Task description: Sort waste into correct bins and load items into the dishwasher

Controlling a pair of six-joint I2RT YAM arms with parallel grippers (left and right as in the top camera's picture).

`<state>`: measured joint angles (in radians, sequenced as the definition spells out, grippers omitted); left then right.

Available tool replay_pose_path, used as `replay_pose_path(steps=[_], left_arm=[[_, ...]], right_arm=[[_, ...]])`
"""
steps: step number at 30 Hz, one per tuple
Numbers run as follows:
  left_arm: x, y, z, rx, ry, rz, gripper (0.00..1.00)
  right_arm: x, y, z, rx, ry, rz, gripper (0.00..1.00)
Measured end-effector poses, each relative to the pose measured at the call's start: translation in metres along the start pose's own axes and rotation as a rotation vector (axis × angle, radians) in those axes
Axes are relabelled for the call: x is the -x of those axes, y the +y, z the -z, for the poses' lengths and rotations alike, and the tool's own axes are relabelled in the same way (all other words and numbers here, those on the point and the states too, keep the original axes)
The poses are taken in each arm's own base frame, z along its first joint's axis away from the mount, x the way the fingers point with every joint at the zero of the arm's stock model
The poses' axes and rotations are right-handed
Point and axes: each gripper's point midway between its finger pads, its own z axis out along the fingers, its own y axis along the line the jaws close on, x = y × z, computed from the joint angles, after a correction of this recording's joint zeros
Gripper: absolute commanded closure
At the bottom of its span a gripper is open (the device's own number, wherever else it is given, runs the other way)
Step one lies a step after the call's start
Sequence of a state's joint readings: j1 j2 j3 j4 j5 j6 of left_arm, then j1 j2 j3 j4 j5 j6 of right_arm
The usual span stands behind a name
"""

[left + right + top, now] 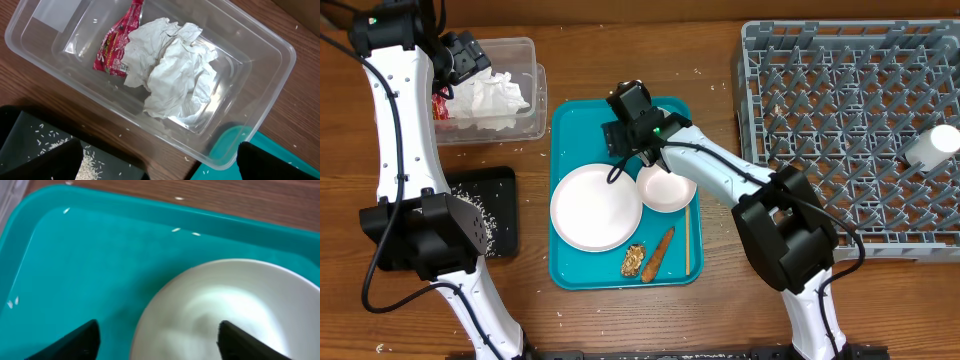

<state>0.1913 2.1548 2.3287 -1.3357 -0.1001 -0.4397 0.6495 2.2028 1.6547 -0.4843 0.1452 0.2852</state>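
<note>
We are at the dishes part of the job. Our right gripper (157, 330) hangs low over the teal tray (570, 120), its two fingers spread wide with nothing in them. Another white dish sits at the back of the tray right in front of those fingers, behind the small white bowl and the big white plate (595, 208). From above, the bowl and the plate look like they touch. We think the dish at the back is the thing to pick up now. For that, the fingers need to go down so one is inside the dish's rim and one is outside, then squeeze shut. After that the dish must be carried over to the grey dish rack (840, 120) on the right, where a white cup (932, 146) lies.

Our left gripper (160, 147) hangs over the clear bin (270, 40), also wide open and holding nothing. In the bin are a crumpled tissue (175, 65) and a red wrapper (117, 47), so the paper trash looks done. On the teal tray, chopsticks (687, 238) and some food scraps (658, 253) wait. The black tray (490, 200) with rice grains sits beside the clear bin, and we guess the scraps belong there
</note>
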Motion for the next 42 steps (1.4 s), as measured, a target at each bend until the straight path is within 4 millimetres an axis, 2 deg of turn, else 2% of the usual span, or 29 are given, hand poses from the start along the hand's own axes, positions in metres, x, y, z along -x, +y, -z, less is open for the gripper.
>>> replay_pose_path(steps=[3, 12, 24, 31, 36, 39, 42], left_arm=[[0.000, 0.000, 0.000, 0.000, -0.001, 0.000, 0.00], [0.000, 0.000, 0.000, 0.000, -0.001, 0.000, 0.00], [0.000, 0.000, 0.000, 0.000, -0.001, 0.000, 0.00], [0.000, 0.000, 0.000, 0.000, -0.001, 0.000, 0.00], [0.000, 0.000, 0.000, 0.000, 0.000, 0.000, 0.00], [0.000, 0.000, 0.000, 0.000, -0.001, 0.000, 0.00], [0.000, 0.000, 0.000, 0.000, -0.001, 0.000, 0.00]], right_arm=[[0.000, -0.002, -0.001, -0.008, -0.004, -0.004, 0.50], [-0.004, -0.004, -0.006, -0.022, 0.005, 0.004, 0.57], [-0.011, 0.015, -0.005, -0.002, 0.008, 0.030, 0.87], [-0.011, 0.014, -0.003, -0.014, 0.017, 0.037, 0.96], [0.005, 0.016, 0.012, -0.023, 0.020, 0.026, 0.96], [0.029, 0.018, 0.033, -0.015, 0.009, -0.008, 0.96], [0.059, 0.004, 0.061, -0.018, -0.013, -0.062, 0.96]])
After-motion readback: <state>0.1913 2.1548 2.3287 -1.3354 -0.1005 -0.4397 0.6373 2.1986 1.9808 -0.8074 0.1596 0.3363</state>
